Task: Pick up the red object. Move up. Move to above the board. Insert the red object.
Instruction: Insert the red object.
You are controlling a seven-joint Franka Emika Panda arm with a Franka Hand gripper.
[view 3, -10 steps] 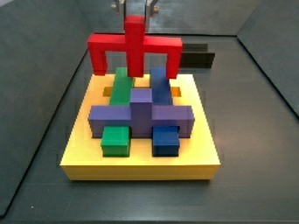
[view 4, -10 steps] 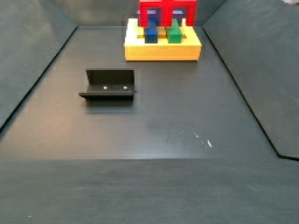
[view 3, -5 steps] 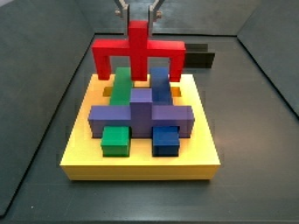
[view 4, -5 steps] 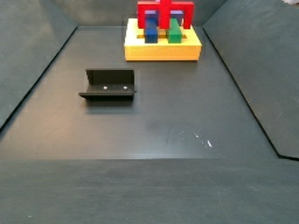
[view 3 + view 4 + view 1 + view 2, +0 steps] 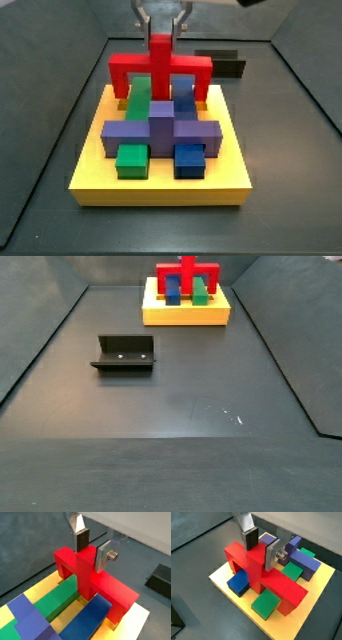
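Note:
The red object (image 5: 160, 65) stands upright over the far end of the yellow board (image 5: 160, 185). Its legs straddle the green bar (image 5: 138, 100) and the blue bar (image 5: 182, 100), behind the purple block (image 5: 160, 130). My gripper (image 5: 160, 28) is directly above it, its fingers shut on the central stem. Both wrist views show the stem of the red object (image 5: 90, 572) (image 5: 254, 567) filling the space between the gripper's (image 5: 91, 557) (image 5: 261, 557) two pads. In a side view the red object (image 5: 189, 276) is held just above the board (image 5: 187, 316).
The fixture (image 5: 124, 353) stands on the dark floor, left of centre and well away from the board. A dark black box (image 5: 225, 65) lies just behind the board and also shows in a wrist view (image 5: 160, 582). Grey walls enclose the floor.
The gripper has moved straight down with the red object. Its legs have sunk from above the green and blue bars to around them.

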